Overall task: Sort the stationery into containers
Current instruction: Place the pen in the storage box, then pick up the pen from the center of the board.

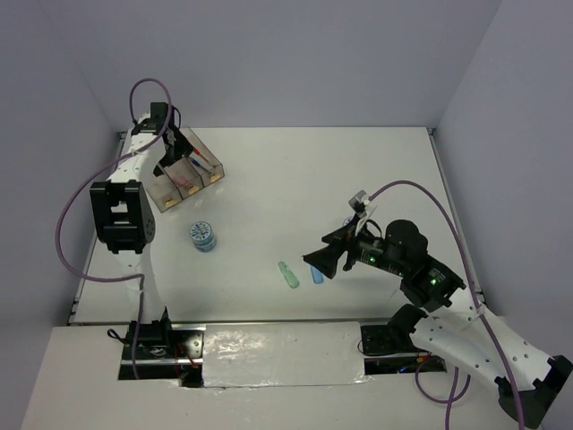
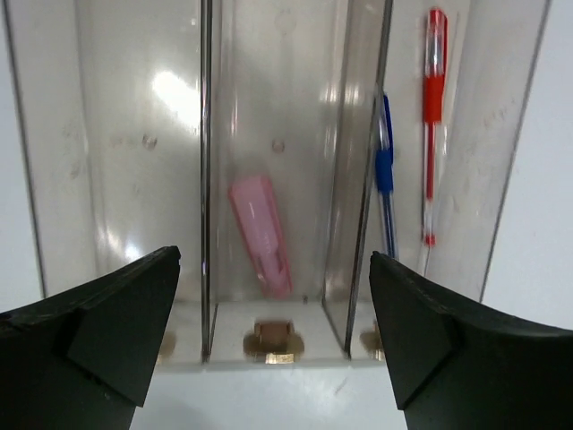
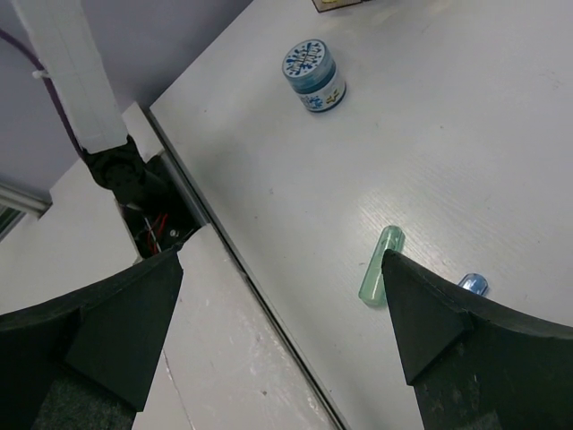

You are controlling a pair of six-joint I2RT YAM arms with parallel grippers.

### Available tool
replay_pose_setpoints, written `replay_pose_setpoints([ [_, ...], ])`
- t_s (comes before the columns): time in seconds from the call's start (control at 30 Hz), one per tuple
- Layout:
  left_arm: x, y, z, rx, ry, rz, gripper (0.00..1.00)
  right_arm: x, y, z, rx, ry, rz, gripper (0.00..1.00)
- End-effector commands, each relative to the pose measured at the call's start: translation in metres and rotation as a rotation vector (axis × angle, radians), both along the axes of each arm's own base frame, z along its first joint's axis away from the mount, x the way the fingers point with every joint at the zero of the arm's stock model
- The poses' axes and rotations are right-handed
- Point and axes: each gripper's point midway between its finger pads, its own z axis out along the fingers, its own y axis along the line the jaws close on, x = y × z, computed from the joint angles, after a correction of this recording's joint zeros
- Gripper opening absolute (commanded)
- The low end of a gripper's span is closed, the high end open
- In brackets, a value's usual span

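- Currently the left fingers [image 2: 116, 331] are spread wide and grip nothing. They are poised at the labelled end of three narrow clear plastic rectangular bins [image 1: 166, 190] joined in a row at the far left corner of the white tabletop [image 1: 358, 170].
- In the left wrist view, the middle bin holds a finger-sized pink bar [image 2: 260, 235], which lies at a slant on the bin floor.
- The bin to its right holds a thin blue pen [image 2: 384, 170] and a thin red pen [image 2: 433, 107], lying lengthwise side by side.
- Small yellowish labels [image 2: 273, 342] show at the near end of the bins in that view.
- The right fingers [image 3: 448, 340] are also wide apart and empty, held above the tabletop near its front edge.
- A finger-sized translucent green bar [image 3: 380, 266] lies on the tabletop well below those fingers. A finger-sized blue bar [image 3: 472, 285] lies just beside it, not touching it and partly hidden behind one finger in the right wrist view.
- One round blue-white patterned lidded jar [image 1: 202, 236] sits flat on the tabletop, well apart from the two bars, between them and the bins.
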Motion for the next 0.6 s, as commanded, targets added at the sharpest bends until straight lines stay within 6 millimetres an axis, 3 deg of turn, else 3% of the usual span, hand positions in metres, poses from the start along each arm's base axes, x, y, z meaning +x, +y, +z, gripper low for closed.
replay_pose_setpoints([
  [0.0,-0.028,-0.051,0.079,0.008,-0.123,-0.049,0.99,0.004,-0.008,0.031,0.037,-0.086,-0.041,1.0],
  [0.03,-0.052,-0.063,0.092,0.016,-0.146,-0.052,0.99,0.01,-0.017,0.026,0.012,-0.072,-0.109,1.0],
  [0.07,-0.067,-0.099,0.094,0.019,-0.156,-0.114,0.99,0.012,-0.025,0.037,0.023,-0.085,-0.153,1.0],
  [0.1,-0.086,-0.11,0.121,0.013,-0.235,-0.088,0.99,0.014,-0.035,0.031,-0.006,-0.06,-0.204,1.0],
  [0.13,-0.118,-0.145,0.091,0.006,-0.177,-0.138,0.99,0.022,-0.052,0.043,0.011,-0.068,-0.32,1.0],
  [0.2,-0.151,-0.177,0.095,-0.072,-0.243,-0.113,0.99,0.028,-0.078,0.036,-0.033,-0.027,-0.461,1.0],
  [0.23,-0.174,-0.183,0.07,-0.054,-0.2,-0.098,0.99,0.029,-0.09,0.046,-0.018,-0.023,-0.527,1.0],
  [0.27,-0.198,-0.215,0.064,-0.063,-0.195,-0.168,0.99,0.034,-0.106,0.048,-0.029,-0.025,-0.619,1.0],
  [0.3,-0.214,-0.222,0.055,-0.069,-0.204,-0.129,0.99,0.032,-0.116,0.048,-0.048,-0.007,-0.661,1.0],
  [0.33,-0.236,-0.248,0.049,-0.073,-0.193,-0.189,0.99,0.033,-0.123,0.046,-0.07,-0.002,-0.691,1.0],
  [0.4,-0.26,-0.263,0.032,-0.057,-0.145,-0.19,0.99,0.032,-0.132,0.039,-0.118,0.017,-0.728,1.0],
  [0.57,-0.309,-0.321,0.001,-0.024,-0.044,-0.315,0.99,0.029,-0.131,0.023,-0.169,0.057,-0.711,1.0],
])
